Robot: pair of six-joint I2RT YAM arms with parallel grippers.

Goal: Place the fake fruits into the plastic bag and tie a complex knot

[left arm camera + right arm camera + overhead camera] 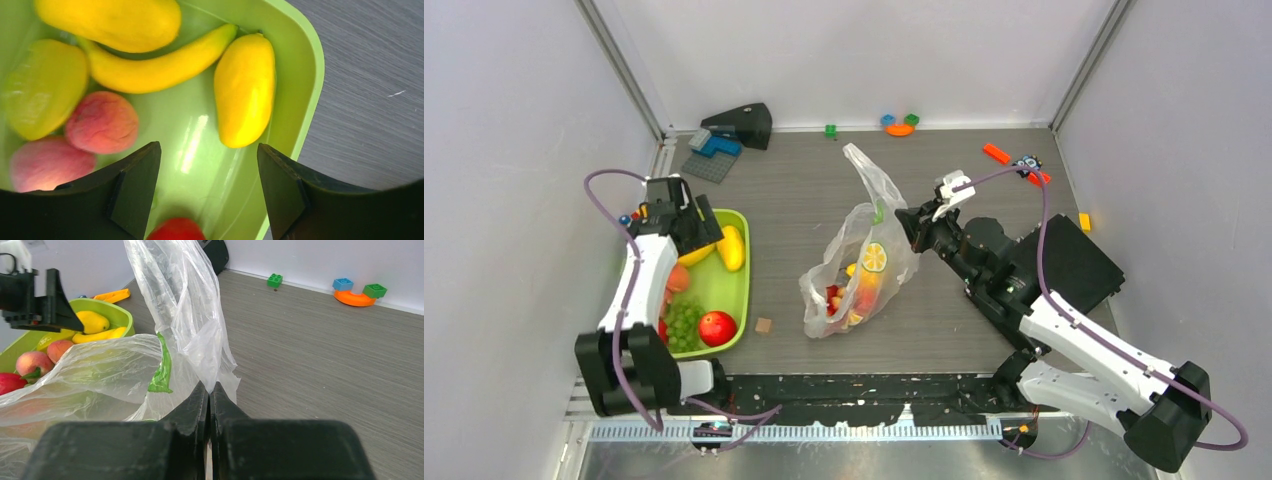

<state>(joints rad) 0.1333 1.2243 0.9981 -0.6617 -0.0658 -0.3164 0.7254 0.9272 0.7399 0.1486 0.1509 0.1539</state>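
The plastic bag (864, 265) lies mid-table with several fake fruits inside, among them a citrus slice (874, 258) and a strawberry (834, 298). My right gripper (210, 387) is shut on the bag's edge (185, 300) and holds its mouth up. The lime-green tray (742, 290) at the left holds a mango (245, 90), a banana (160, 67), peaches (102, 122), grapes (684, 325) and a red apple (717, 327). My left gripper (209, 146) hangs open well above the tray floor, with the mango close ahead of it and nothing between its fingers.
Toy bricks lie along the back wall: green (830, 130), an orange and blue cluster (900, 124), an orange piece (997, 153). A grey baseplate (709, 160) and a black wedge (742, 125) sit at the back left. A small brown block (764, 325) lies beside the tray.
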